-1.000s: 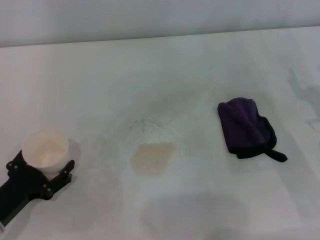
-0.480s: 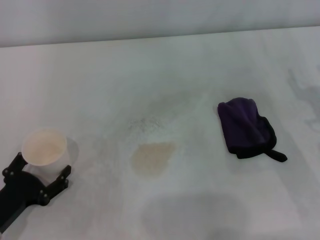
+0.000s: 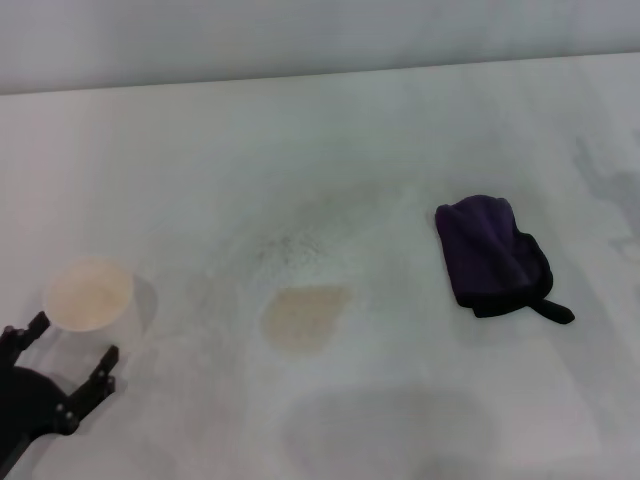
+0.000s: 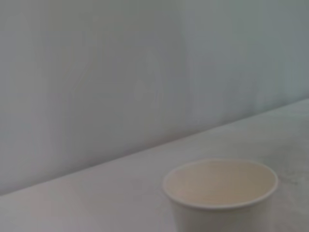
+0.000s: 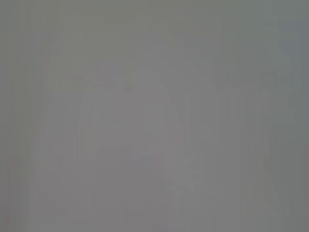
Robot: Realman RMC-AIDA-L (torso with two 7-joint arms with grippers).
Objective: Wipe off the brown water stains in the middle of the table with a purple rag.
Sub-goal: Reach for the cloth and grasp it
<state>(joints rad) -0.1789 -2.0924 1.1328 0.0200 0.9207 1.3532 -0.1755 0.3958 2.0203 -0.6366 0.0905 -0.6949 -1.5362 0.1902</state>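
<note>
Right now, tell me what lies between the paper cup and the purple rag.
In the head view, the brown water stains lie between the paper cup and the purple rag; otherwise bare table.

The left gripper (image 3: 62,352) sits low at the near left corner of the head view, its black body angled up and inward from the frame's edge. Its two fingers (image 3: 100,368) are spread wide apart with nothing between them. The right arm and its gripper do not appear in any view
</note>
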